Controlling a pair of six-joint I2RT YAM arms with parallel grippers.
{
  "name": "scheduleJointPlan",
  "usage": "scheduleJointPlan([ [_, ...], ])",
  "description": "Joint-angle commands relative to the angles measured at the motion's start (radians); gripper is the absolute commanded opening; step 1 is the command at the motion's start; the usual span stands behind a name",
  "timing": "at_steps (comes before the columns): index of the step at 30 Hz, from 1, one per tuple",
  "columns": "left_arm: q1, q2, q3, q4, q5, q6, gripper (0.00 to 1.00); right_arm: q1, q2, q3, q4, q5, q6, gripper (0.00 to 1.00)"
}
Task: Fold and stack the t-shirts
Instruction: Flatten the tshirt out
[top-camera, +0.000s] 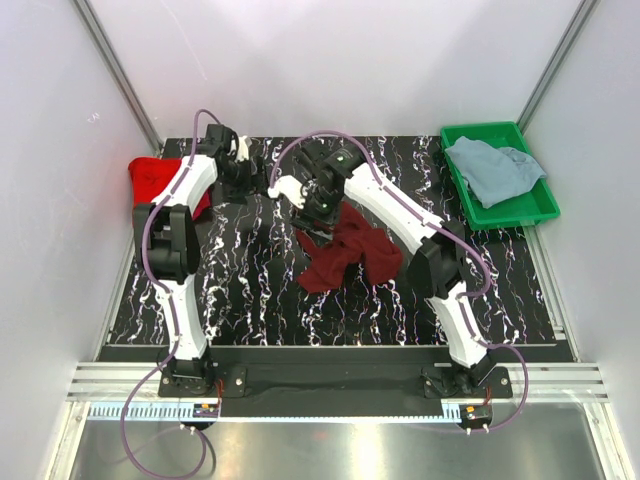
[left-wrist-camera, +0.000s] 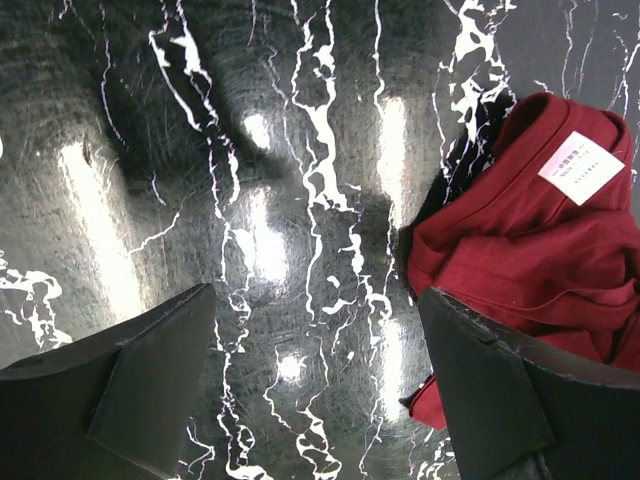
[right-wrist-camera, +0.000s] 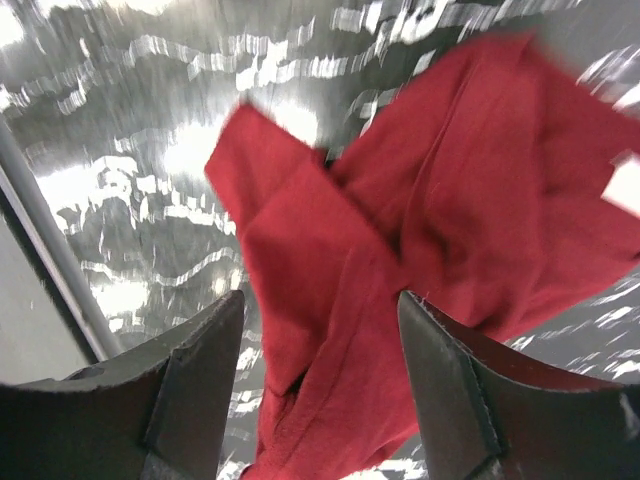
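Note:
The dark maroon t-shirt lies crumpled in the middle of the marble table. My right gripper hangs open over its far left part. In the right wrist view the maroon cloth fills the gap between the spread fingers. My left gripper is open and empty over bare table, left of that shirt. The shirt and its white label show at the right of the left wrist view, beside the gripper. The bright red t-shirt lies at the far left. The grey-blue t-shirt lies in the tray. The pink one is out of view.
The green plastic tray stands at the far right corner, partly off the black marble mat. White walls with metal posts close in the table on three sides.

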Motion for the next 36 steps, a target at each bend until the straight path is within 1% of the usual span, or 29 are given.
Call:
scheduleJointPlan([
  [1,0.011,-0.034,-0.011,0.014,0.03,-0.015,0.88,0.023,-0.098,-0.085,-0.202,0.091,0.012,0.7],
  [3,0.011,-0.038,-0.016,0.017,0.03,-0.015,0.88,0.027,-0.124,-0.135,-0.188,0.115,0.021,0.7],
  [7,0.011,-0.047,-0.02,0.018,0.027,-0.015,0.88,0.035,-0.132,-0.157,-0.192,0.14,0.033,0.69],
  [9,0.011,-0.054,-0.022,0.021,0.026,-0.017,0.88,0.035,-0.137,-0.163,-0.168,0.169,0.044,0.66],
  [12,0.011,-0.066,-0.029,0.023,0.024,-0.017,0.88,0.035,-0.137,-0.153,-0.153,0.197,0.047,0.4],
  [13,0.011,-0.069,-0.029,0.023,0.023,-0.015,0.88,0.035,-0.135,-0.15,-0.15,0.204,0.05,0.18],
  [14,0.011,-0.07,-0.031,0.02,0.018,-0.014,0.88,0.034,-0.134,-0.148,-0.142,0.212,0.05,0.07],
  [15,0.011,-0.075,-0.031,0.021,0.015,-0.012,0.88,0.035,-0.135,-0.147,-0.139,0.217,0.053,0.0],
  [19,0.011,-0.083,-0.031,0.018,0.009,-0.005,0.88,0.035,-0.147,-0.13,-0.119,0.247,0.058,0.0],
  [22,0.011,-0.096,-0.04,0.014,0.021,0.011,0.88,0.031,-0.17,-0.102,-0.048,0.347,0.072,0.0],
  [23,0.009,-0.109,-0.046,0.012,0.03,0.017,0.88,0.028,-0.175,-0.059,0.0,0.399,0.081,0.0],
  [25,0.009,-0.126,-0.066,0.014,0.034,0.018,0.87,0.021,-0.177,-0.004,0.056,0.448,0.079,0.0],
  [26,0.009,-0.136,-0.077,0.015,0.04,0.023,0.87,0.02,-0.174,0.045,0.123,0.509,0.061,0.0],
  [28,0.004,-0.147,-0.086,0.018,0.047,0.024,0.87,0.018,-0.166,0.082,0.195,0.565,0.033,0.0],
  [29,0.001,-0.161,-0.089,0.021,0.056,0.031,0.87,0.015,-0.166,0.094,0.278,0.61,-0.002,0.0],
  [31,-0.006,-0.166,-0.086,0.018,0.072,0.044,0.88,0.005,-0.161,0.091,0.359,0.654,-0.03,0.0],
  [32,-0.009,-0.176,-0.085,0.02,0.073,0.046,0.88,0.001,-0.157,0.094,0.437,0.663,-0.043,0.0],
  [33,-0.009,-0.184,-0.085,0.021,0.078,0.044,0.88,-0.002,-0.151,0.103,0.465,0.671,-0.04,0.0],
  [34,-0.011,-0.19,-0.085,0.029,0.083,0.043,0.88,-0.005,-0.125,0.151,0.485,0.674,-0.03,0.0],
  [36,-0.011,-0.21,-0.085,0.038,0.081,0.034,0.89,-0.014,-0.094,0.23,0.486,0.66,0.067,0.0],
])
